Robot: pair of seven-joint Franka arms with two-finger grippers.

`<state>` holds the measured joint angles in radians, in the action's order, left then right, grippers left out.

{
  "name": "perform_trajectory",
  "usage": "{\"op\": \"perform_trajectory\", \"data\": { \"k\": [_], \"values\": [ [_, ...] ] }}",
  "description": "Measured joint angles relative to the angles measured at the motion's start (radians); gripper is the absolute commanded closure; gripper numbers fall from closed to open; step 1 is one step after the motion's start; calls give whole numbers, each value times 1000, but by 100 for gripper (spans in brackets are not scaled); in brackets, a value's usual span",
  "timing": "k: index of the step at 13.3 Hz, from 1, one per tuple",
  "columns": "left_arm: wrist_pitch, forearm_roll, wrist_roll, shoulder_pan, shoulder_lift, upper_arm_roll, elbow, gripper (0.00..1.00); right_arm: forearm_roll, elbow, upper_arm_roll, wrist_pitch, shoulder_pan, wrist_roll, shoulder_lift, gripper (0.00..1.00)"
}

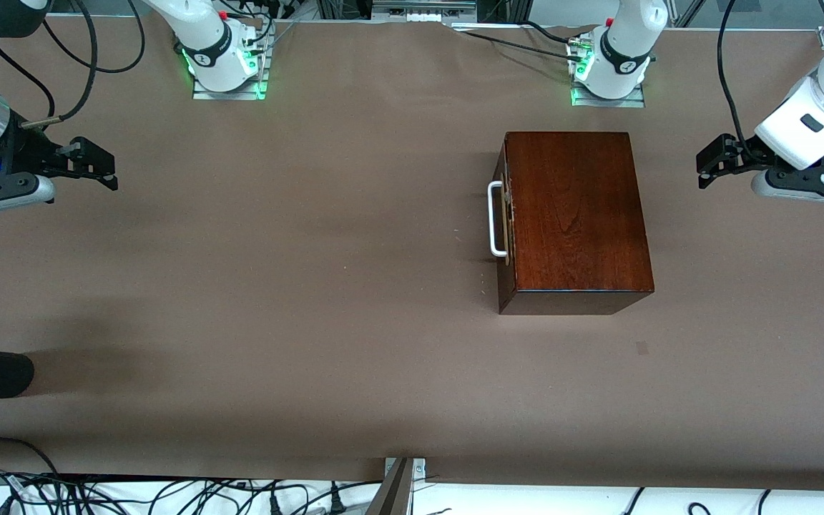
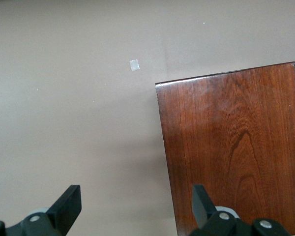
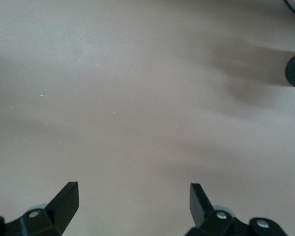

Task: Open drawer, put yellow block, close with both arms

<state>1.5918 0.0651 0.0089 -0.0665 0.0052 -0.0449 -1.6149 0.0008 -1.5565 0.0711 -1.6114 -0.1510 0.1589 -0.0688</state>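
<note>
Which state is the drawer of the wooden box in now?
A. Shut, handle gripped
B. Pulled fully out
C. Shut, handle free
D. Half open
C: the drawer front sits flush with the wooden box, and no gripper touches its white handle.

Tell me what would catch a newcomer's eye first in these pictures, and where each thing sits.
The glossy dark wooden box stands out on the brown table, toward the left arm's end, its drawer shut with the white handle facing the right arm's end. The left gripper hangs open past the box at its own end of the table, and the right gripper hangs open over bare table at the right arm's end. No yellow block shows.
</note>
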Motion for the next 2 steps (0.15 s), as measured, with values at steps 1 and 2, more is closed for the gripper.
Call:
{"op": "perform_trajectory", "data": {
  "k": [1,2],
  "values": [
    [0,0,0,0,-2,0,-4,0,0,0,0,0,0,0,0,0],
    [0,0,0,0,-4,1,-6,0,0,0,0,0,0,0,0,0]
  ]
}}
